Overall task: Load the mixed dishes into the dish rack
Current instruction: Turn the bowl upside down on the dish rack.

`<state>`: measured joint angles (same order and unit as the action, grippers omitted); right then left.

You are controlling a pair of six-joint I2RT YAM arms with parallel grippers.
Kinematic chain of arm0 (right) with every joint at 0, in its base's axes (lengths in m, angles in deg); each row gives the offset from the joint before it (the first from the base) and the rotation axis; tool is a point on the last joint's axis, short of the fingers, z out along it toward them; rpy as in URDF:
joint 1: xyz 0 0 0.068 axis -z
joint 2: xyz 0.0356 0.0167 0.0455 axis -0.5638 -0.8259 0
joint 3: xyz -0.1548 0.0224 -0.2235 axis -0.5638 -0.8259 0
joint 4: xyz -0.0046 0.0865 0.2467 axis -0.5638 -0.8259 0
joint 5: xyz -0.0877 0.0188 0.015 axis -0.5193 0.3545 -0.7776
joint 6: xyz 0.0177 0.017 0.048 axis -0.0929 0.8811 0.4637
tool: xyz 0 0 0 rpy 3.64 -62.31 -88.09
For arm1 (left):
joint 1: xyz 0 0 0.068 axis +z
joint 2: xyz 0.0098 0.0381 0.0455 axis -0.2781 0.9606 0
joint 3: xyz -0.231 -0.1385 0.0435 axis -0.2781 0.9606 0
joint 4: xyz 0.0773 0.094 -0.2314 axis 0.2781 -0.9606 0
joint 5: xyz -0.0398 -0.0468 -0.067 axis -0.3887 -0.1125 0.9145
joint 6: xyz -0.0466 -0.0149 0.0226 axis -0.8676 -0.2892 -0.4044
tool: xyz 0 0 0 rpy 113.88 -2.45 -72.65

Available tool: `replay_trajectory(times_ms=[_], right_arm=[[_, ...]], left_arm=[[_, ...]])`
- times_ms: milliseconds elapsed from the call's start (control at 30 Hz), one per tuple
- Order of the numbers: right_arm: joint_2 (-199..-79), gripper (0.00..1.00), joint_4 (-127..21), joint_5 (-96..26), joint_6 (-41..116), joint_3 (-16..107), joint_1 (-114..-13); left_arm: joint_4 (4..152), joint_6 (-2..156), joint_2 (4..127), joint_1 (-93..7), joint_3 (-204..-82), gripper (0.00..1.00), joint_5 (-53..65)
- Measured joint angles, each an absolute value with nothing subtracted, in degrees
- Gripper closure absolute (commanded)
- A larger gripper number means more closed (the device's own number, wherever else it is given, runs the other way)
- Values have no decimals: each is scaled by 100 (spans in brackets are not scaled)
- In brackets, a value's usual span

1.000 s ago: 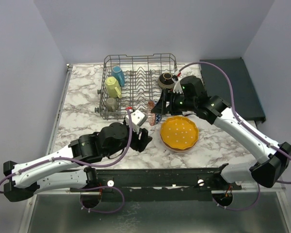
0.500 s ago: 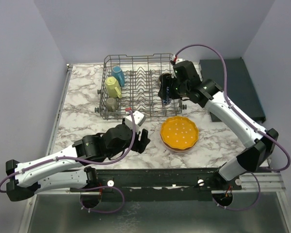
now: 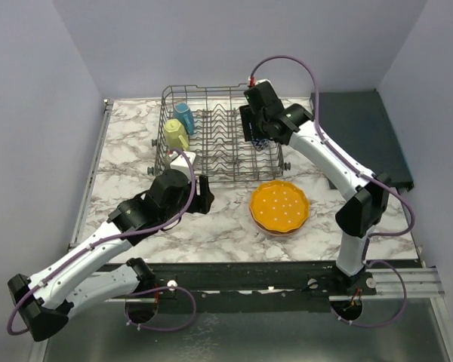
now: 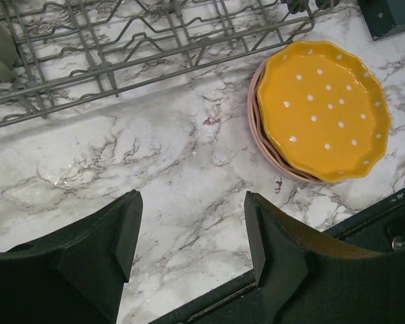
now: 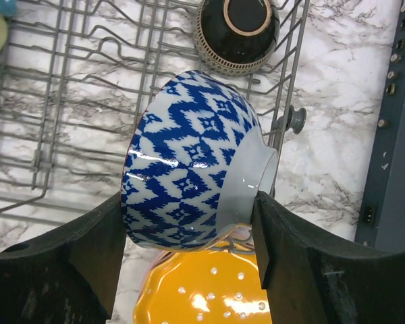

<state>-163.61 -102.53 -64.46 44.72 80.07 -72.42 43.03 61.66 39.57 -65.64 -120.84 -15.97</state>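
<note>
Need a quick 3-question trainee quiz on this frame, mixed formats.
1. True or false: the dark brown bowl lies inside the dish rack.
2. Fill in: the orange dotted plate rests on a ____ plate.
3. The right gripper is shut on: A) the dark brown bowl B) the blue-white bowl C) the orange dotted plate

Key: 1 true. 2 pink: the pink plate shows under its left edge. 3 B.
</note>
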Motion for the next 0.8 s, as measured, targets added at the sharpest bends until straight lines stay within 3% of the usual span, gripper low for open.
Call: replay_trajectory(times_ms=[400, 800], right_arm=[[-17832, 70, -10636, -7268, 4127, 8859, -7240], [-18820, 70, -10826, -7910, 3841, 9408, -7299]], left_arm=[[4290, 6129, 3839, -5434, -11597, 31, -998], [4351, 6192, 3710, -5224, -11407, 31, -626]])
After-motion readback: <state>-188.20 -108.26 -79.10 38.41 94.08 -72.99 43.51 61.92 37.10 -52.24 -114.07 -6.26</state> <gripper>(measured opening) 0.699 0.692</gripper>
